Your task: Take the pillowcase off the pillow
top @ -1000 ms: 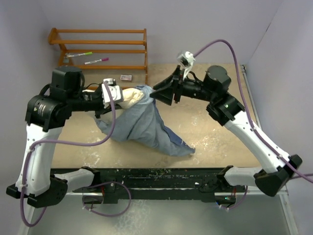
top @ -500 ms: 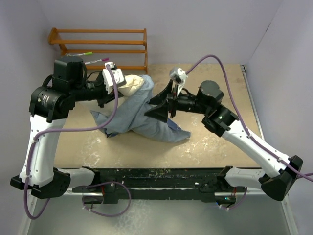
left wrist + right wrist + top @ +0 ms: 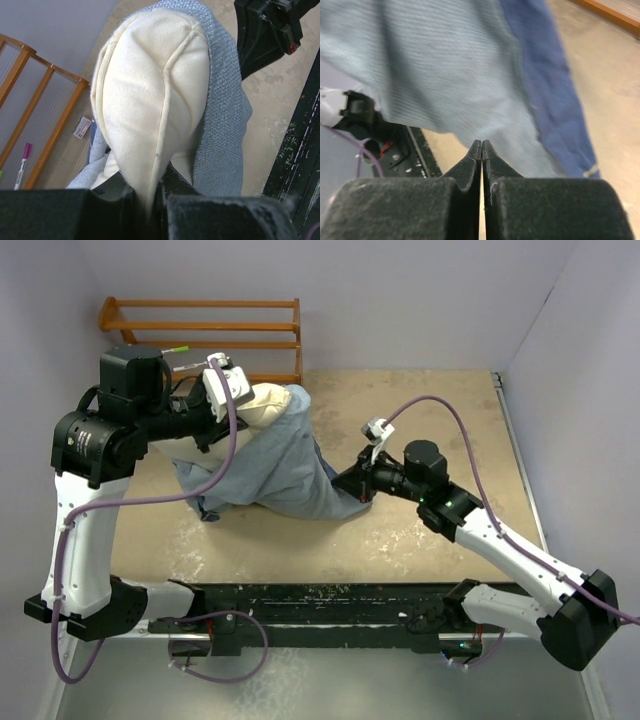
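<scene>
right tool: fingers pressed together, nothing seen between them, tips beside pillowcase hem | pillowcase: hung over most of pillow, lower end on surface | left tool: narrow, pinched on pillow's bare cream end, mid-left | rack: far left, against wall

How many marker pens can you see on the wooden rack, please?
2, both on the wooden rack: a green-capped marker and a pink-capped marker beside it; the left arm may hide others.
</scene>
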